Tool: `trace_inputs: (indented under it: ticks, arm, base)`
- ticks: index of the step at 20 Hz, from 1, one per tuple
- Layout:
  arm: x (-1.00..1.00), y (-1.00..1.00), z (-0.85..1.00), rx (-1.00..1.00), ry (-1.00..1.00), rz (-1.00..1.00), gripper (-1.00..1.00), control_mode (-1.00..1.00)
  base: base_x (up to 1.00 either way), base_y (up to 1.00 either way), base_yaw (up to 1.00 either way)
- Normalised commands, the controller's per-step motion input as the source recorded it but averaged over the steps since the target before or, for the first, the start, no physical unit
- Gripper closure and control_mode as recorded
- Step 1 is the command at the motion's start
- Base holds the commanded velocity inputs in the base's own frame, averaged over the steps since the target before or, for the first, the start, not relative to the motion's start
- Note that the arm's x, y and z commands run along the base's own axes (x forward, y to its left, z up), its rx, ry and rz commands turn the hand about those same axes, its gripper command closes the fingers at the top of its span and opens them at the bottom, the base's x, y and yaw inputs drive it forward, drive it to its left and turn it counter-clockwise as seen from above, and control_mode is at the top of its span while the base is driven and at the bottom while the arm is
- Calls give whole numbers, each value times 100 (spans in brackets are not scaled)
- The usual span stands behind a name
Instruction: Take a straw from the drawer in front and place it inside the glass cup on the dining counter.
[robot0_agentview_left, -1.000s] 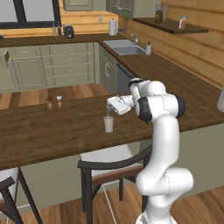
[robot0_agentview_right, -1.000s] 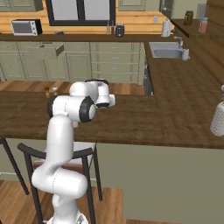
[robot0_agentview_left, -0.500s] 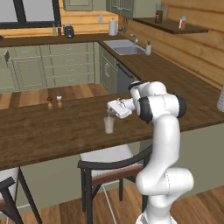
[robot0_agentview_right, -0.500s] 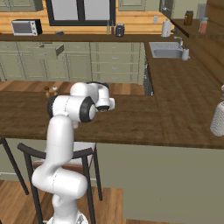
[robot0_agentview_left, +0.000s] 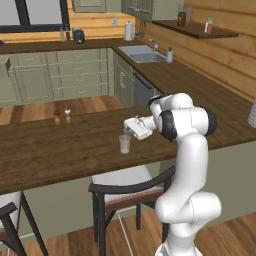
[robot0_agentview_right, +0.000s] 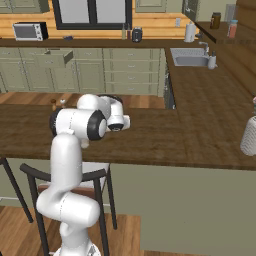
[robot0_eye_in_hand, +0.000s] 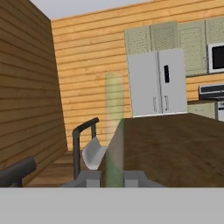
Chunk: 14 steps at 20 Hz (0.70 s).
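The gripper (robot0_agentview_left: 128, 131) hovers just above the glass cup (robot0_agentview_left: 124, 144) on the dining counter (robot0_agentview_left: 60, 150); whether its jaws are parted or hold the straw, I cannot tell. Far off, a drawer (robot0_agentview_right: 54, 59) stands open

The white arm rises from its base, folds at the elbow and reaches sideways (forearm roughly level). Its gripper (robot0_agentview_left: 128, 131) points horizontally; whether the fingers are parted cannot be told.

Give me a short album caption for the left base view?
White robot arm reaches over the dining counter, its gripper just above the glass cup.
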Motion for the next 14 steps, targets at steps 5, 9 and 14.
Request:
trace_inputs:
  ticks: [5, 9, 14]
  arm:
    - [2, 0, -10, 0, 0, 0, 100, -100]
    - [0, 0, -15, -4, 0, -1, -100, -100]
    - [0, -3, 0, -1, 0, -2, -100, -100]
  base:
    - [0, 0, 0]
    - [0, 0, 0]
    - [0, 0, 0]
